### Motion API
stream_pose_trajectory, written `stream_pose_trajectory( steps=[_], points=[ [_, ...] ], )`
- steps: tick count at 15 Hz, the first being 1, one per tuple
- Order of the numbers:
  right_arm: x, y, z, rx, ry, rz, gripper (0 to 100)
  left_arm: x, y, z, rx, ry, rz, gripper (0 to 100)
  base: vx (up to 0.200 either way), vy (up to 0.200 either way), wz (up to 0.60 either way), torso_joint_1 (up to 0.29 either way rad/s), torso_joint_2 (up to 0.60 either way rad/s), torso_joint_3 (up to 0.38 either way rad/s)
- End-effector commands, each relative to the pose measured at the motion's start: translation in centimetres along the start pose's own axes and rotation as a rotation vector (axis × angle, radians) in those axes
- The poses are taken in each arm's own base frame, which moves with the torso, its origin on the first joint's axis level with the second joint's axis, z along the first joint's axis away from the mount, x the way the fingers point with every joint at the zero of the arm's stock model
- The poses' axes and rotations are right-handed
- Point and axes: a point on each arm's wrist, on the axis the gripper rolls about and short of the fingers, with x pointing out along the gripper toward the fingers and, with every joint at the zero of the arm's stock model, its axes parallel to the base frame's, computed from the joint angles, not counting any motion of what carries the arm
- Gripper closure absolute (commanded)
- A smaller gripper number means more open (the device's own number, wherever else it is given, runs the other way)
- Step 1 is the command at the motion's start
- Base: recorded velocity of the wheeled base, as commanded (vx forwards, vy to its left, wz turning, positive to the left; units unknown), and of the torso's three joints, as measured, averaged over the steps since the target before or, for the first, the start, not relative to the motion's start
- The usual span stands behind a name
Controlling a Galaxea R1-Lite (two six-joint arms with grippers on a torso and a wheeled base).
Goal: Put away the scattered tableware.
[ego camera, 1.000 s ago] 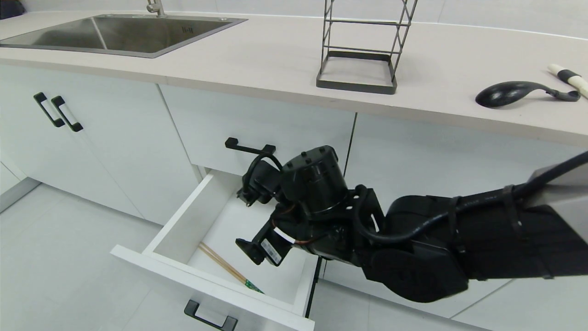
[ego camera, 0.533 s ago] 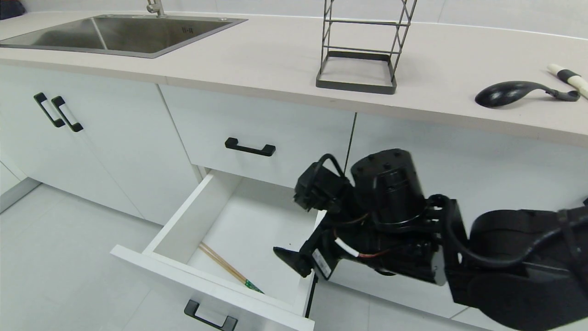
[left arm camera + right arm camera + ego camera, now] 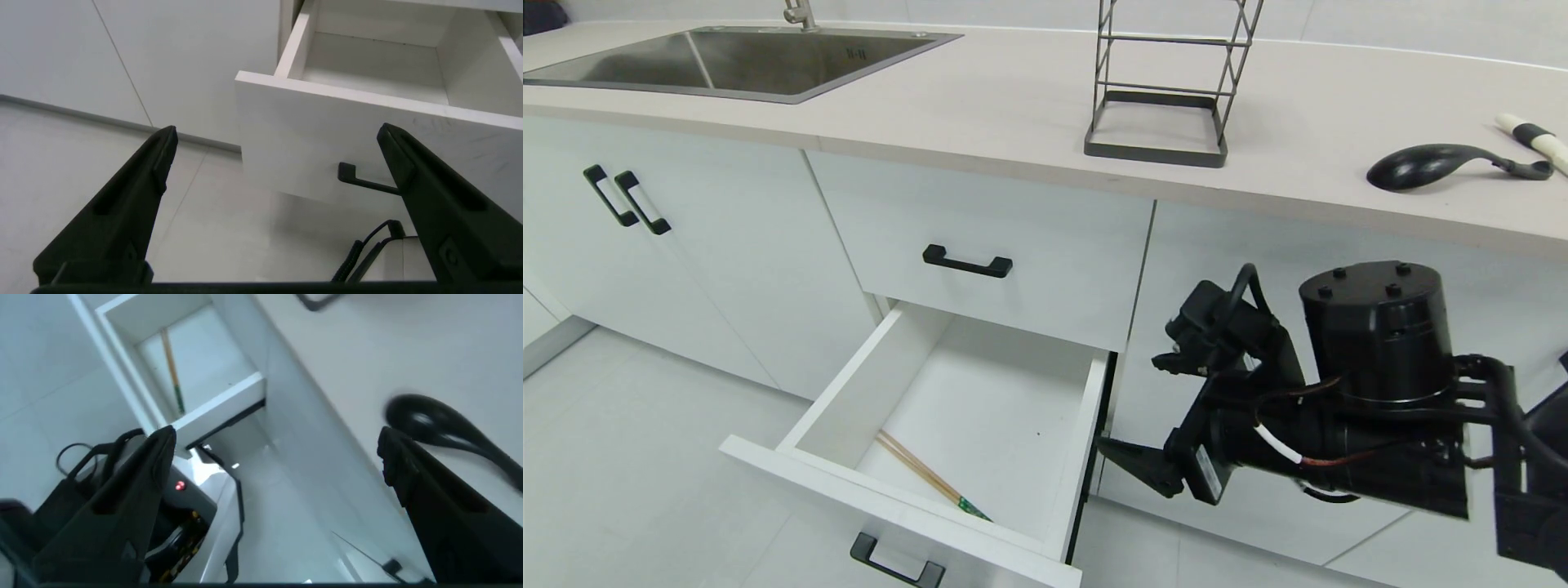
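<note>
The pale tabletop (image 3: 1013,106) runs across the scene, with a steel sink (image 3: 768,57) set into its far left end. Below it, in the white cabinets, the lower drawer (image 3: 849,400) stands pulled out, under a closed drawer with a black handle (image 3: 968,263). A dark wire rack (image 3: 1156,153) stands upright near the middle of the tabletop. The right pincer (image 3: 274,441) hangs in front of the cabinet face just right of the open drawer, below the tabletop edge, its fingers spread wide and holding nothing. The left pincer (image 3: 276,135) is low before the drawer front, also spread wide and empty. A black spoon (image 3: 1413,167) lies on the tabletop at the right, with a white utensil (image 3: 1535,139) with a black band just beside its handle end. A pair of chopsticks (image 3: 923,474) lies inside the open drawer, near its front panel.
</note>
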Motion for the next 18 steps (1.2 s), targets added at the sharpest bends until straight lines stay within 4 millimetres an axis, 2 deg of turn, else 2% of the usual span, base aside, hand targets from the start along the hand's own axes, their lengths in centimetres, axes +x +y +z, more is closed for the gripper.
stream_pose_trajectory(
  steps=[1, 3, 4, 8, 11, 13, 15, 18],
  points=[
    [-0.4, 0.3, 0.9, -0.014, -0.037, 0.013, 0, 0.0, 0.0, 0.0, 0.0, 0.0, 0.0, 0, 0.0, 0.0, 0.0, 0.0, 0.0, 0.0],
    [-0.7, 0.6, 2.1, -0.047, -0.089, 0.112, 0, 0.0, 0.0, 0.0, 0.0, 0.002, 0.0, 0, 0.0, 0.0, 0.0, 0.0, 0.0, 0.0],
    [-1.0, 1.9, 2.4, -0.098, -0.115, 0.202, 0, 0.0, 0.0, 0.0, 0.0, 0.002, 0.0, 0, 0.0, 0.0, 0.0, 0.0, 0.0, 0.0],
    [-0.2, 2.9, 1.0, -0.255, -0.054, 0.148, 0, 0.0, 0.0, 0.0, 0.0, 0.002, 0.0, 0, 0.0, 0.0, 0.0, 0.0, 0.0, 0.0],
    [-0.1, 2.9, 0.6, -0.267, -0.04, 0.139, 0, 0.0, 0.0, 0.0, 0.0, 0.002, 0.0, 0, 0.0, 0.0, 0.0, 0.0, 0.0, 0.0],
    [-0.6, 2.9, -1.2, -0.264, 0.002, 0.097, 0, 0.0, 0.0, 0.0, 0.0, 0.002, 0.0, 0, 0.0, 0.0, 0.0, 0.0, 0.0, 0.0],
    [-1.0, 3.0, -2.1, -0.262, -0.006, 0.084, 0, 0.0, 0.0, 0.0, 0.0, 0.0, 0.0, 0, 0.0, 0.0, 0.0, 0.0, 0.0, 0.0],
    [-1.2, 2.9, -2.2, -0.262, -0.012, 0.067, 0, 0.0, 0.0, 0.0, 0.0, 0.002, 0.0, 0, 0.0, 0.0, 0.0, 0.0, 0.0, 0.0]
  ],
)
